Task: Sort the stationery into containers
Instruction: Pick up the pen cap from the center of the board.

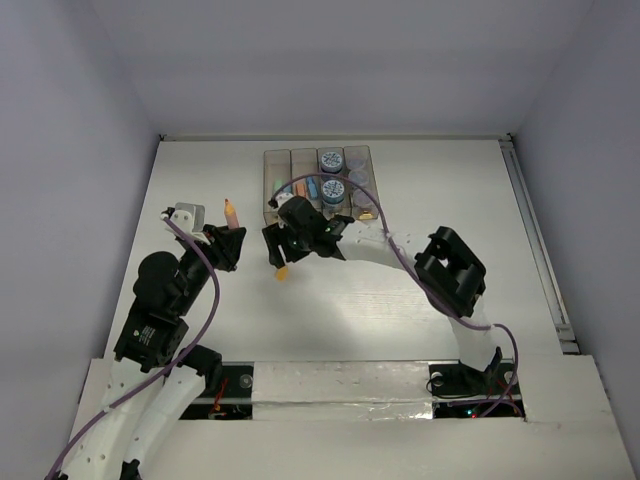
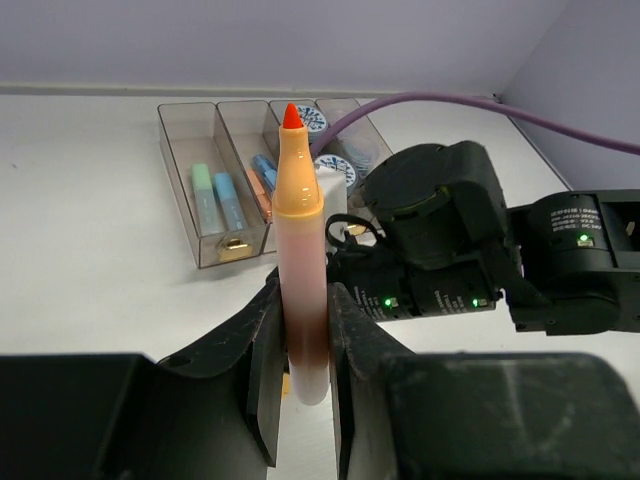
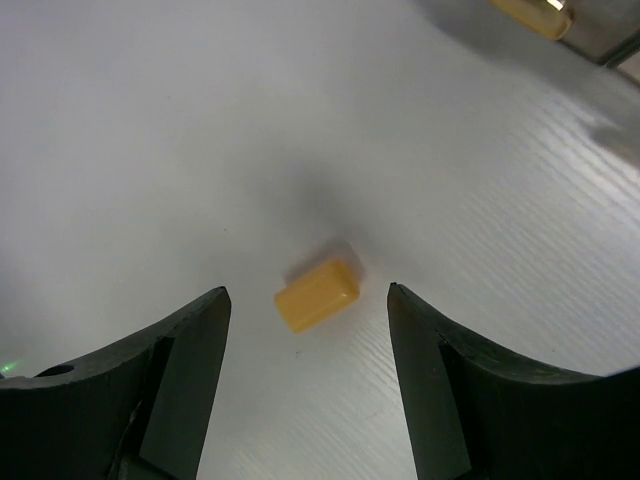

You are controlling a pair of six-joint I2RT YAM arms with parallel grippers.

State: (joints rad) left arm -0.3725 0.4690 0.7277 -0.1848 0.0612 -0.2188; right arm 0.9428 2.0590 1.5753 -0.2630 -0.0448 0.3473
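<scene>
My left gripper (image 2: 305,325) is shut on an orange marker (image 2: 300,230) and holds it upright, tip up, left of the containers; it also shows in the top view (image 1: 232,215). The containers (image 1: 276,170) are four joined translucent bins at the back centre, also in the left wrist view (image 2: 180,140). They hold blue and green sticks (image 2: 228,200), blue and orange sticks (image 2: 262,180) and bluish-topped jars (image 1: 331,160). My right gripper (image 3: 308,290) is open, jaws low on either side of an orange block eraser (image 3: 317,294) lying on the table, in the top view (image 1: 283,272).
The right arm's wrist (image 2: 440,240) is close to the right of the held marker, between it and the bins' near ends. A purple cable (image 2: 450,105) arcs over it. White walls enclose the table; a rail (image 1: 535,250) runs along the right edge.
</scene>
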